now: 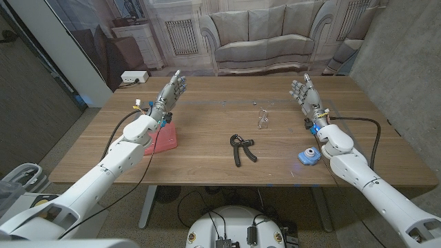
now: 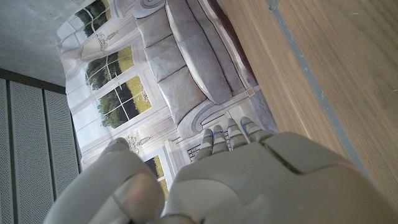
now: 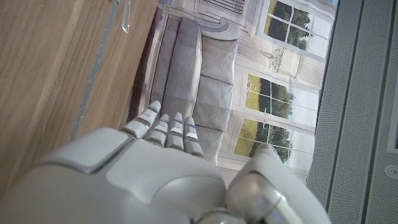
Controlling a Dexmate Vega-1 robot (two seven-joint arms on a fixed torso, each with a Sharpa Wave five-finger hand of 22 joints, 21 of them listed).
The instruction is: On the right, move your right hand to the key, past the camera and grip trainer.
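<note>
1. Right robot hand (image 1: pixel 305 93): raised over the right part of the counter (image 1: pixel 207 155) toward its far edge, fingers straight and slightly apart, holding nothing. Right wrist view shows the same robot hand (image 3: pixel 155 168) from behind, fingers (image 3: pixel 168 130) extended side by side, nothing between them.
2. Left robot hand (image 1: pixel 171 91): raised over the left part of the counter near the far edge, fingers extended and slightly apart, holding nothing. Left wrist view: the robot hand (image 2: pixel 249 180) from behind, fingertips (image 2: pixel 227 134) stretched out together, nothing gripped.
3. Key (image 1: pixel 262 118): small clear-and-metal item lying on the counter, a little right of centre and toward the far edge, well apart from the right robot hand.
4. Grip trainer (image 1: pixel 242 148): black, handles splayed, lying near the counter's middle, nearer the front edge than the key.
5. Camera (image 1: pixel 309 156): small blue item near the front edge on the right, just beside the right forearm.
6. Pink block (image 1: pixel 162 140): on the left part of the counter, partly under the left forearm.
7. White power strip (image 1: pixel 133 78): on the counter's far left corner.
</note>
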